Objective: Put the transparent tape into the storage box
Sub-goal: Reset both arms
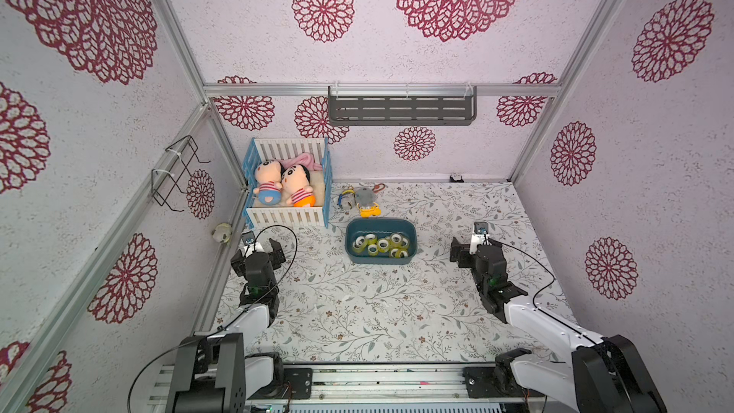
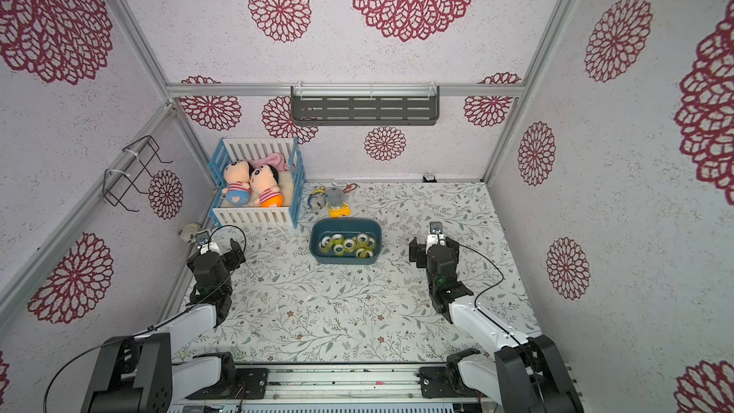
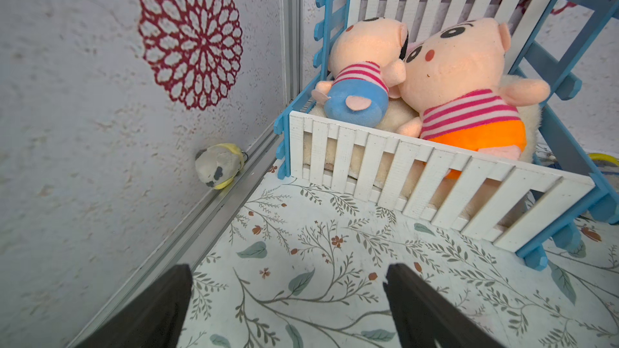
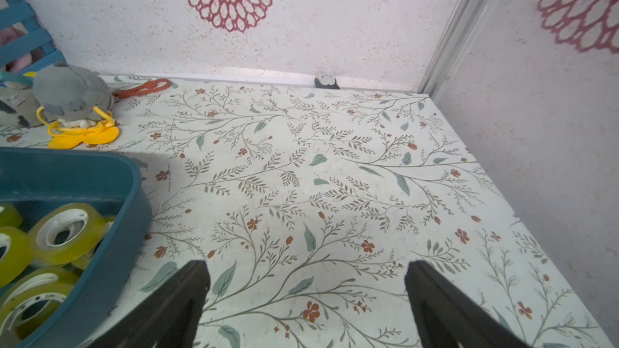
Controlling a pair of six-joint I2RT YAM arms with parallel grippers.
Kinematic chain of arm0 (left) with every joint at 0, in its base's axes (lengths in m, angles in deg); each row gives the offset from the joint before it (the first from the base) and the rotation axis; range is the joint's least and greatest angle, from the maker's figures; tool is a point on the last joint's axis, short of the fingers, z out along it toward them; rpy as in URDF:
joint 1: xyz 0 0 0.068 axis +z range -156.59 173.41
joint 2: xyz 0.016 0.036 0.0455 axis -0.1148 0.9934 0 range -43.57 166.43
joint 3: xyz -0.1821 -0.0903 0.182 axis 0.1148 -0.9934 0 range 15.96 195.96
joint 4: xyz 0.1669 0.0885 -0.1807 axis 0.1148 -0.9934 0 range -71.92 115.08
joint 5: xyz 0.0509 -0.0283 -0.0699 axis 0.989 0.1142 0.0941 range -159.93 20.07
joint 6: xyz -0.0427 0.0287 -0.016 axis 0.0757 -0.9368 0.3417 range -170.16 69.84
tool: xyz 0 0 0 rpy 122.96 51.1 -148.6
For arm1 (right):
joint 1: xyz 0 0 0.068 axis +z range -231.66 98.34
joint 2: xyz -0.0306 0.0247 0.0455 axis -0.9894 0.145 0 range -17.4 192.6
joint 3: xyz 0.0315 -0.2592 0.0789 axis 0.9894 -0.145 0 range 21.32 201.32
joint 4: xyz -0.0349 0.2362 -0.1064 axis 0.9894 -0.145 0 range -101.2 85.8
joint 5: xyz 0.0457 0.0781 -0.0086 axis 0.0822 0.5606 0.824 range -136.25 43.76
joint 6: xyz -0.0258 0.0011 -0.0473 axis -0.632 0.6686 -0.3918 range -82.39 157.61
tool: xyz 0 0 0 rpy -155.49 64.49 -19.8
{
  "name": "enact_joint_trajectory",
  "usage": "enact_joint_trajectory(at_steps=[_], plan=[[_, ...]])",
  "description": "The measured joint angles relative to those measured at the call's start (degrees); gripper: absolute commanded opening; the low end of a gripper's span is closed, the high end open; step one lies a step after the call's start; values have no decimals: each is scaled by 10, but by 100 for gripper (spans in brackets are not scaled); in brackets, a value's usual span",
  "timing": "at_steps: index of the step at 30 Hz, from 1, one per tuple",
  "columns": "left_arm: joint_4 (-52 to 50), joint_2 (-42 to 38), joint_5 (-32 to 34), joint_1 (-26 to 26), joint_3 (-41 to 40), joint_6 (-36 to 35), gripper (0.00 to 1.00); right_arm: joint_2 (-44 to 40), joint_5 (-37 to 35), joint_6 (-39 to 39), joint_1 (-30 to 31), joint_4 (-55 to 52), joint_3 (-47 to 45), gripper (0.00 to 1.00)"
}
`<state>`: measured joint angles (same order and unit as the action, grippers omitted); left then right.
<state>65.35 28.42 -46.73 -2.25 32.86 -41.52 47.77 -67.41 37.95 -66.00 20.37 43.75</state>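
Right wrist view has the right end effector (image 4: pixel 307 266) spread wide, its two dark fingers well apart with only the flowered tabletop (image 4: pixel 335 169) showing between them. At that picture's edge sits one rounded corner of the storage box (image 4: pixel 134 175), a dark teal tub, with yellowish clear tape rolls (image 4: pixel 60 232) on white cores lying inside it, some flat and some leaning on each other.

In both top views the storage box (image 1: pixel 379 226) stands on the tabletop toward its far edge, about midway between the left and right edges. The tape rolls (image 1: pixel 383 245) are spread across most of the box. The right arm is over the tabletop to the right of the box, near it but apart from it.

Left wrist view shows the left end effector (image 3: pixel 288 272) also spread, fingers wide apart over bare tabletop, facing a blue-and-white crib (image 3: pixel 435 175). The crib stands in the far left corner of the tabletop and holds two plush dolls (image 3: pixel 462 71) in striped shirts, lying side by side. A small pale plush toy (image 3: pixel 219 165) rests on the frame rail along the left edge. Just beyond the box, by the far edge, lies a gray plush toy (image 1: pixel 366 197) with yellow parts.
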Motion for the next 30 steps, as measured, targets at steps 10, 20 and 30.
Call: enact_joint_trajectory(at_steps=[10, 20, 30], plan=[[145, 148, -18, 1, 10, 7, 97, 16, -5, -23, -40, 190, -80, 99], [133, 169, -43, 1, 57, -4, 97, 100, 21, -11, -79, 311, -104, 99], [111, 169, -60, 2, 66, -7, 97, 204, 75, -8, -102, 448, -108, 99]])
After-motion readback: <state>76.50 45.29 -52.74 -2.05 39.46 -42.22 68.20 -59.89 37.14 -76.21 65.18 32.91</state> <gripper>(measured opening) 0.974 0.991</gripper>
